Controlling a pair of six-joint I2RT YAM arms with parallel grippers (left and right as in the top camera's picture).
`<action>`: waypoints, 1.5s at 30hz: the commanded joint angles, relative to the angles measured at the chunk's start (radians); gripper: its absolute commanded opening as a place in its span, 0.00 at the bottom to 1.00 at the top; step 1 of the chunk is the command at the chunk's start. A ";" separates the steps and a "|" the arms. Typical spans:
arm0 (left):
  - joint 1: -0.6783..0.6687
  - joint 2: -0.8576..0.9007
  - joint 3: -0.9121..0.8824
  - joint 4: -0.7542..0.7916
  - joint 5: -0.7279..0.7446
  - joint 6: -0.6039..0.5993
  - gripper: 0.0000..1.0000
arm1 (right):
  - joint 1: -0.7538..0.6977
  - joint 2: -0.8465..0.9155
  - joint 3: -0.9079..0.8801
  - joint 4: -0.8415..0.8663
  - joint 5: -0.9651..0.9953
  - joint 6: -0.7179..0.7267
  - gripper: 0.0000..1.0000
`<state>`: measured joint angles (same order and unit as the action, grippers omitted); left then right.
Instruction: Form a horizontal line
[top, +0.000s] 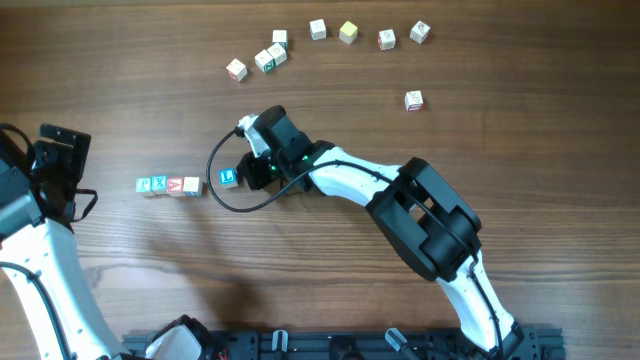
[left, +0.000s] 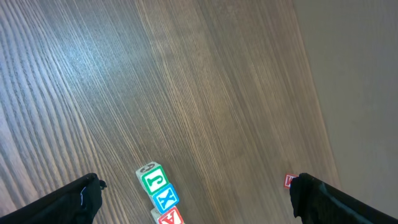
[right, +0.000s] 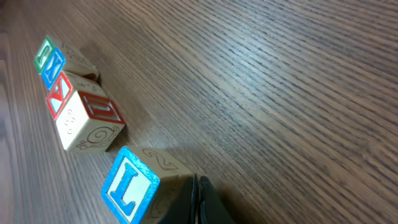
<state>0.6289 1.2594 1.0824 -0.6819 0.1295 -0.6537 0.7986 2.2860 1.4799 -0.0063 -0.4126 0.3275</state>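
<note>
1. Overhead view:
   - The horizontal line (top: 168, 185) lies left of centre, four cubes edge to edge.
   - The blue-faced cube (top: 229, 177) sits just to its right with a gap between them, so by my reading it is the next to join.
   - Your right gripper (top: 246, 176) is low at that cube's right side; its arm reaches in from the lower right with the elbow bent, wrist turned toward the row.
   - The loose cubes (top: 318, 29) are scattered along the upper edge, well apart from all this.

2. Left wrist view:
   - Your left gripper (left: 196, 182) has its fingers spread wide and holds nothing; it hovers over the bare table (left: 217, 81).
   - The line's green-lettered end cube (left: 152, 179) shows at the lower centre.

3. Right wrist view:
   - The right gripper (right: 196, 186) shows at the bottom edge, its fingers pressed together with only a thin seam and nothing between them.
   - The blue-faced cube (right: 130, 190) is just left of the tips; whether they touch it I cannot tell.
   - The horizontal line (right: 68, 93) runs into the upper left of the frame.
   - Expect these cubes to be light, stiff and slick on the smooth wood, so they should slide and twist at a slight nudge.
   - Push squarely on the face away from the line, or pinch two opposite flat sides; an off-centre push would likely spin the cube, and a hard one could shunt the row.
</note>
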 joint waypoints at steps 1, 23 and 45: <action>0.004 -0.001 0.017 0.000 0.008 -0.009 1.00 | 0.003 0.000 0.003 0.005 -0.067 -0.014 0.04; 0.004 -0.001 0.017 0.000 0.008 -0.009 1.00 | 0.042 0.000 0.003 0.009 -0.150 0.015 0.04; 0.004 -0.001 0.017 0.000 0.008 -0.009 1.00 | 0.050 0.006 0.003 0.047 -0.150 0.039 0.05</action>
<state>0.6289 1.2594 1.0824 -0.6819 0.1295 -0.6537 0.8402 2.2860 1.4799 0.0284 -0.5430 0.3553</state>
